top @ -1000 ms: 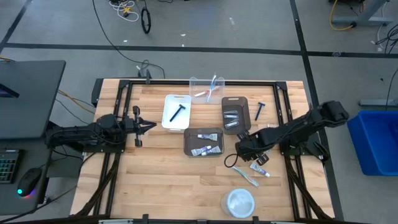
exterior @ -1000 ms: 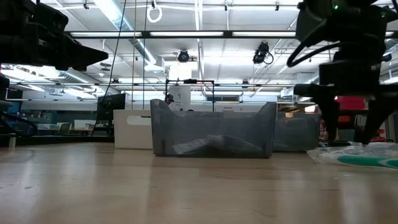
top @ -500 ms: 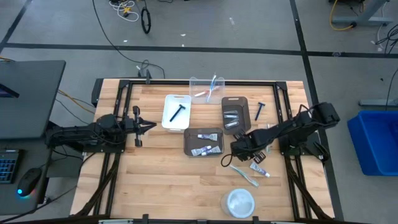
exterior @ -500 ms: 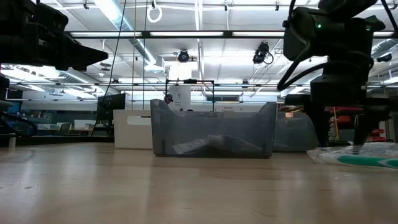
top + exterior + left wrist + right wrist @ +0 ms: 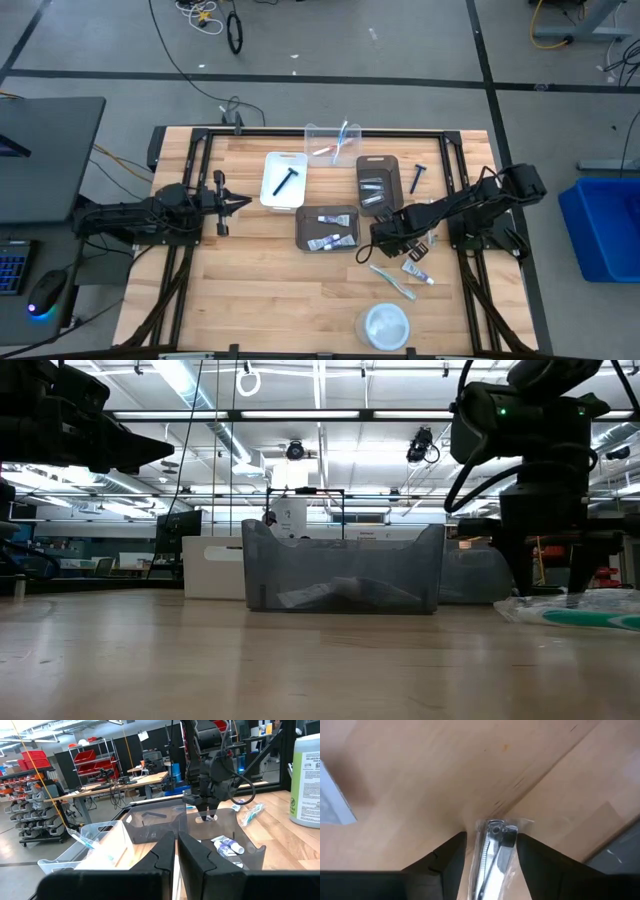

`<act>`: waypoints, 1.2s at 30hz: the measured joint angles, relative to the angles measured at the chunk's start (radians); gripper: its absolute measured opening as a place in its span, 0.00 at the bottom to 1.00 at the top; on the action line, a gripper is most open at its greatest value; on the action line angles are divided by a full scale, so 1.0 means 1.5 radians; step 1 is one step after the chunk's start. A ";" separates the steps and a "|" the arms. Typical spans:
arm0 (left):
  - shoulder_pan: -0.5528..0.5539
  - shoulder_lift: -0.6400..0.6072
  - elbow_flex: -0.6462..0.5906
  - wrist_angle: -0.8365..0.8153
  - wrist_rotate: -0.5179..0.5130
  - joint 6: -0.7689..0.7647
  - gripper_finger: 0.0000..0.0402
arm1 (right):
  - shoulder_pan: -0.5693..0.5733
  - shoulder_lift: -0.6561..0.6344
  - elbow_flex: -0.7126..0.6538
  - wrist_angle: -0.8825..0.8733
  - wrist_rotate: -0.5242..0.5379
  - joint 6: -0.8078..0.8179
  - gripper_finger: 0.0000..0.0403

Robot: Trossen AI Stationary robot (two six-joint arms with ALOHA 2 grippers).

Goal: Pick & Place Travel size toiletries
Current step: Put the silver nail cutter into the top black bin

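The right gripper [image 5: 383, 243] is down at the wooden bench [image 5: 250, 290], just right of the dark grey rectangular bin [image 5: 327, 229] at mid-bench. Its two dark fingers [image 5: 449, 856] stand apart on either side of a small metal nail clipper sealed in a clear wrapper [image 5: 493, 851], which lies flat on the wood — the jaws are open around it, not yet closed on it.

More travel toiletries lie close by toward the near edge: a slim teal-and-white toothbrush in a clear wrapper [image 5: 391, 281] and a small white tube [image 5: 417, 272]. Small tubes rest in the mid-bench bin, wrapped nail clippers in a second dark bin [image 5: 378, 184] toward the far edge. A black razor [image 5: 286, 180] lies in the white rectangular bin [image 5: 283, 181]; another black razor [image 5: 418, 178] lies on the bare wood toward the right edge.

The left gripper [image 5: 240, 203] waits above the left side of the bench — fingers [image 5: 162, 854] closed, holding nothing.
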 joint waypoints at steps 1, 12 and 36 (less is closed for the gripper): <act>0.000 0.000 0.000 0.000 0.000 0.000 0.07 | -0.002 0.000 0.000 0.000 0.000 -0.001 0.46; 0.000 0.000 0.000 0.000 0.000 0.000 0.07 | -0.003 0.001 -0.002 0.001 -0.020 -0.010 0.32; 0.000 0.000 0.000 0.000 0.000 0.000 0.07 | -0.003 -0.010 0.003 -0.014 -0.023 -0.010 0.26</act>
